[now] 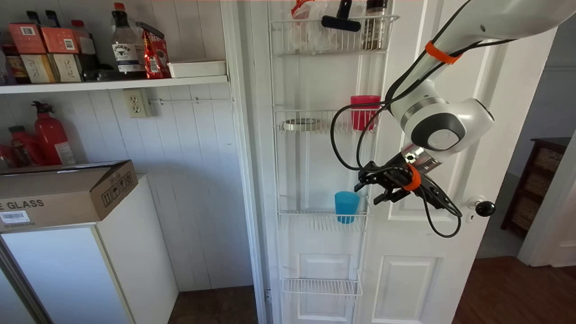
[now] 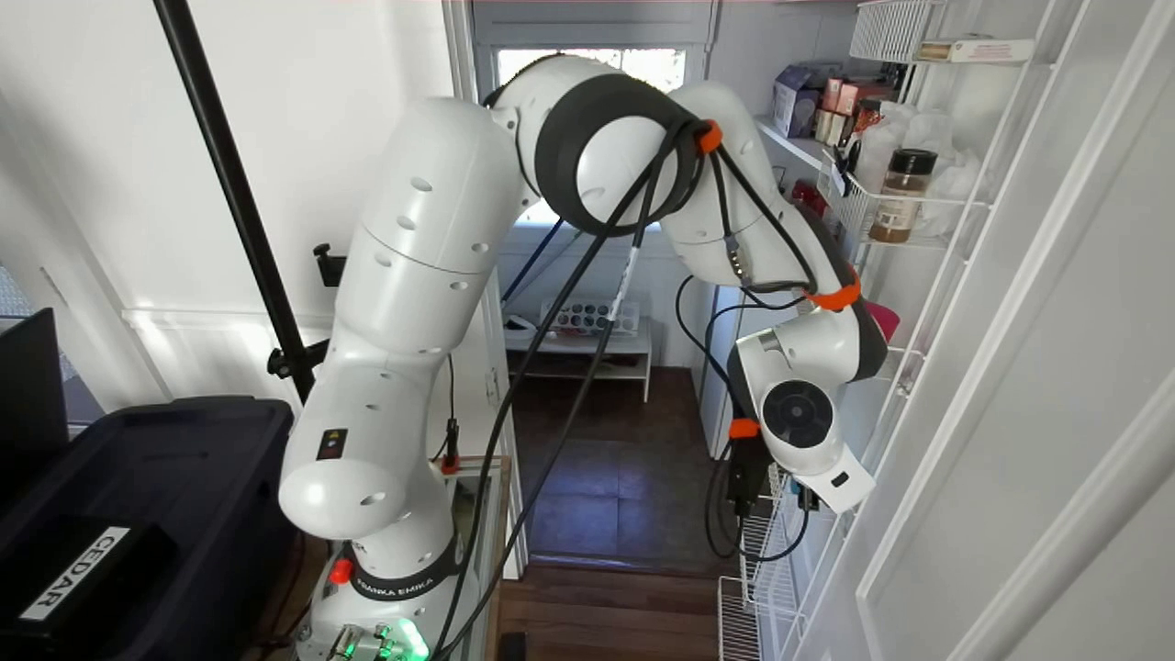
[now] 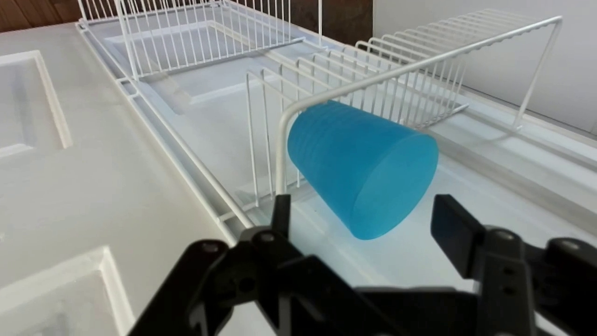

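In an exterior view, from the left, a cardboard box [image 1: 58,203] lies on a white cabinet [image 1: 132,238], below a wall shelf [image 1: 191,82] that bears a red-capped bottle [image 1: 126,50]. Next comes a white wire rack [image 1: 322,287] mounted on a door [image 1: 407,290]. The blue cup [image 1: 346,205] stands upright on a lower tier; a pink cup [image 1: 361,116] sits on the tier above. Just right of the blue cup is the hand [image 1: 367,194], released, its jaws wide apart and clear of the cup in the wrist view. Farther right is a black doorknob [image 1: 485,209].
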Controlling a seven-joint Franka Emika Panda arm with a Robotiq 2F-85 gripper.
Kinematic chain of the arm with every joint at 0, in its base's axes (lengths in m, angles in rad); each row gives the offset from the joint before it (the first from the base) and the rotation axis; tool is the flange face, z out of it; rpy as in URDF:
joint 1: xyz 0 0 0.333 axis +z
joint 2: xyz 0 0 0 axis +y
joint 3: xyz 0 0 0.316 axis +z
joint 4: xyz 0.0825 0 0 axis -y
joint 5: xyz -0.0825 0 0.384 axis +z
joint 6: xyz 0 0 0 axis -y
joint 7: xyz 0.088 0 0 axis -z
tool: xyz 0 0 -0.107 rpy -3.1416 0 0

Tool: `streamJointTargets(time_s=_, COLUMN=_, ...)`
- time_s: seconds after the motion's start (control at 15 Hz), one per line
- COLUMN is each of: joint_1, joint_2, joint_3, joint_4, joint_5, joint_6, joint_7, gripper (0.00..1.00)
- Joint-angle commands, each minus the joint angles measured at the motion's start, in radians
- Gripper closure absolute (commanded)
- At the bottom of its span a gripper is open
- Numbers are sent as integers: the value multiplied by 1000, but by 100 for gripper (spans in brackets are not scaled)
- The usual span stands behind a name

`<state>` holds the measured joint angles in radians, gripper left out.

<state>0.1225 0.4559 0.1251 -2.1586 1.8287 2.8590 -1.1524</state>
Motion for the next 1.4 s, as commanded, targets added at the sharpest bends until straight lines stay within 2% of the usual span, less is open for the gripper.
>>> streamJointTargets(time_s=0.0, joint_1=14, joint_2=12, joint_3=5, joint_4=26, joint_5=24, joint_6=12, joint_7=-20, gripper=24)
streamJointTargets(time_s=0.2, joint_1=15, joint_2=24, joint_3=6, joint_4=39, joint_5=27, joint_6=4, joint_7=-27, gripper=25)
streamJointTargets(time_s=0.73, joint_1=-6, joint_2=52, joint_3=2, joint_4=48, joint_5=39, joint_6=-117, joint_7=-28, gripper=26)
streamJointTargets(time_s=0.87, joint_1=-5, joint_2=56, joint_3=0, joint_4=49, joint_5=38, joint_6=-121, joint_7=-27, gripper=22)
streamJointTargets(time_s=1.0, joint_1=-5, joint_2=55, joint_3=0, joint_4=45, joint_5=31, joint_6=-127, joint_7=-23, gripper=4)
streamJointTargets(time_s=1.07, joint_1=-4, joint_2=47, joint_3=2, joint_4=38, joint_5=26, joint_6=-130, joint_7=-22, gripper=5)
streamJointTargets(time_s=1.13, joint_1=-5, joint_2=11, joint_3=0, joint_4=16, joint_5=7, joint_6=-118, joint_7=-5, gripper=15)
streamJointTargets(time_s=1.27, joint_1=-5, joint_2=11, joint_3=0, joint_4=16, joint_5=7, joint_6=-120, joint_7=-5, gripper=5)
streamJointTargets(time_s=1.33, joint_1=-5, joint_2=11, joint_3=0, joint_4=16, joint_5=7, joint_6=-120, joint_7=-5, gripper=5)
